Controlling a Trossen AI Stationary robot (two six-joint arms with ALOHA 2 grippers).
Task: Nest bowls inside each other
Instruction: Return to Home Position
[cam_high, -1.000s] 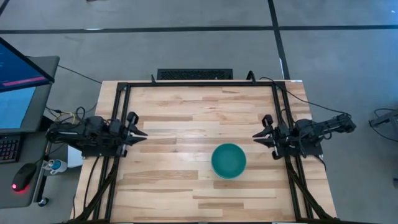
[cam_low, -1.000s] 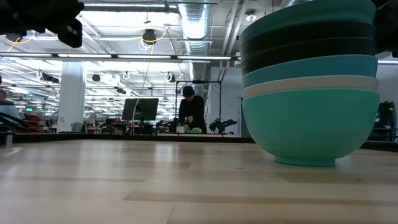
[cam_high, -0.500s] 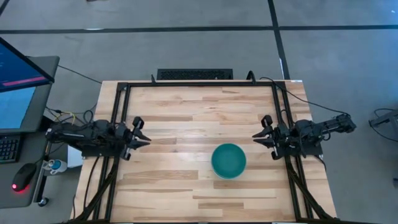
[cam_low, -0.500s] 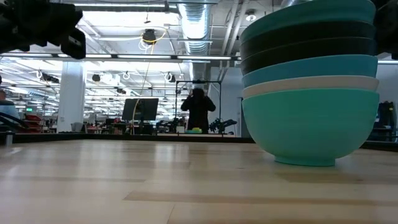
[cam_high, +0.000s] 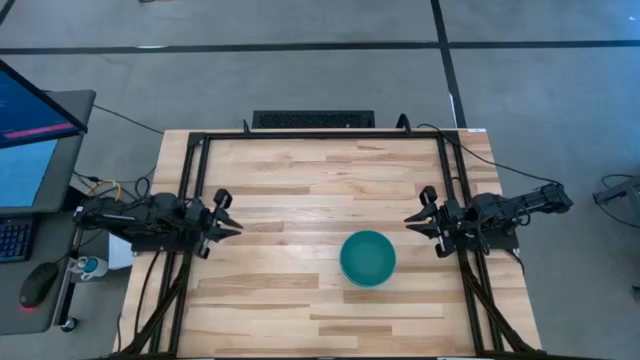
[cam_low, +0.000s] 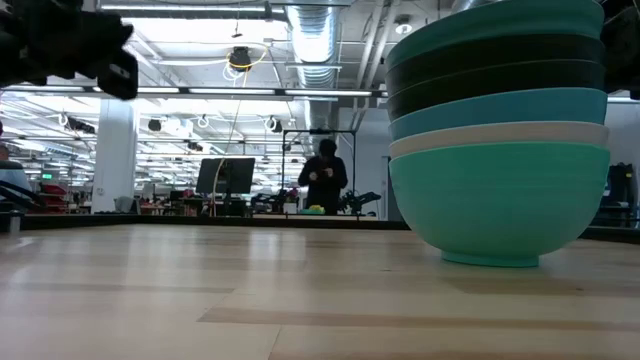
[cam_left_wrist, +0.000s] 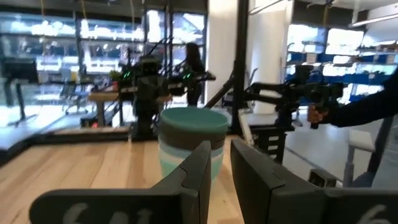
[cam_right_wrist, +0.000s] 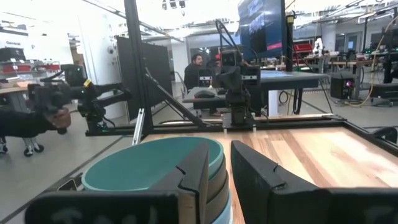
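Left gripper (cam_high: 229, 217) hangs over the left edge of the table (cam_high: 300, 165), pointing inward; its fingers (cam_left_wrist: 198, 167) are drawn close with only a thin slit between them, and they hold nothing. Right gripper (cam_high: 412, 218) hangs over the right edge facing it, in the same condition: fingers (cam_right_wrist: 194, 171) close together, nothing held. Both are well clear of the bowls (cam_high: 367, 258). All six bowls stand nested in one upright stack on the table, right of centre and nearer the right gripper. The low view shows the order from the top: teal green, two black, blue, a white rim, and a blue-green bowl resting on the wood. Beyond the table a person (cam_low: 325, 180) in dark clothing stands in the room. A monitor (cam_high: 35, 120) sits off the table's left side.
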